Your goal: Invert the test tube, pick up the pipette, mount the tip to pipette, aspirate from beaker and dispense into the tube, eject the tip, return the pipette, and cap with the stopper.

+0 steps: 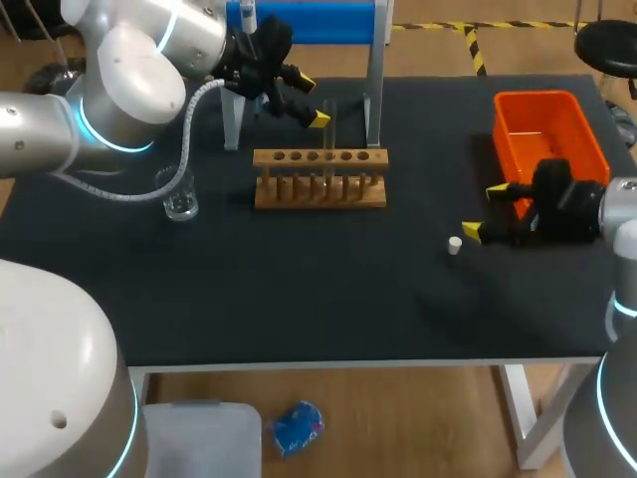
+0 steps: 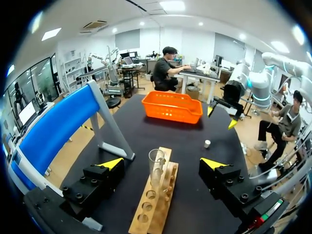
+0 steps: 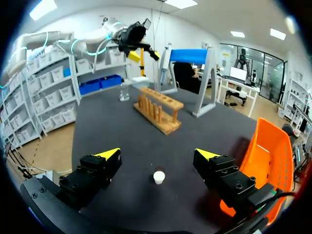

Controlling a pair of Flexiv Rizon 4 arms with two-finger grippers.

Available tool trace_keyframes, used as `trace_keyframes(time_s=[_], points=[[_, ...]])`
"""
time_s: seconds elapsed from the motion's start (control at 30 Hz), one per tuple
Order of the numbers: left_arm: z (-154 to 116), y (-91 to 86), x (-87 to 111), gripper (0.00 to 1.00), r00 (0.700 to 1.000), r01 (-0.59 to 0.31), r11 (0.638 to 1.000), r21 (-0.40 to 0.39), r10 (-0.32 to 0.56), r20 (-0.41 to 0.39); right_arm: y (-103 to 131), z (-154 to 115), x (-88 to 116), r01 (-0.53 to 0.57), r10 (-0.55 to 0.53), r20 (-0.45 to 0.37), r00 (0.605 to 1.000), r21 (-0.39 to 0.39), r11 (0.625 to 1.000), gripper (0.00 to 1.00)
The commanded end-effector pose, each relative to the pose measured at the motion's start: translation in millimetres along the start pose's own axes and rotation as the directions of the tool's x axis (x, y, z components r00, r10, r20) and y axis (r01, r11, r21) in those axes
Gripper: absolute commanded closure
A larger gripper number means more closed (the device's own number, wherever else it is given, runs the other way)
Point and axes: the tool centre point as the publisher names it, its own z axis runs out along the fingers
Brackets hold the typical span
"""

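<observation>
A clear test tube (image 1: 330, 134) stands upright in the wooden rack (image 1: 318, 184) at the table's back middle. My left gripper (image 1: 313, 102) hovers open just above and behind the rack. From its wrist, the tube (image 2: 156, 168) rises between the spread fingers (image 2: 111, 163) without touching either. The small white stopper (image 1: 455, 245) lies on the black mat at the right. My right gripper (image 1: 484, 210) is open just beside it; in its wrist view the stopper (image 3: 159, 177) lies between and under the fingers (image 3: 108, 154), untouched. A glass beaker (image 1: 179, 202) stands left of the rack.
An orange bin (image 1: 549, 134) sits at the back right, close behind my right gripper. A blue-topped stand (image 1: 309, 20) with grey legs rises behind the rack; my left arm hides much of it. A white box (image 3: 139, 80) sits on the floor by the table's front edge.
</observation>
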Motion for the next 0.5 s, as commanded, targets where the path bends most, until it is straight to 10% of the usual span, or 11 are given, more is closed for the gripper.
trace_keyframes(time_s=[0.03,0.5], points=[[0.0,-0.5,-1.2,0.00,1.000,0.001,1.000,-0.003,-0.001,-0.004,-10.7,15.3,-3.1,-0.010,0.010,0.001,1.000,0.045,0.999,0.00],[0.0,-0.5,-1.2,0.00,1.000,0.001,1.000,-0.003,-0.001,-0.004,-44.9,39.4,-13.4,-0.039,0.041,-0.009,0.999,0.134,0.990,0.09]])
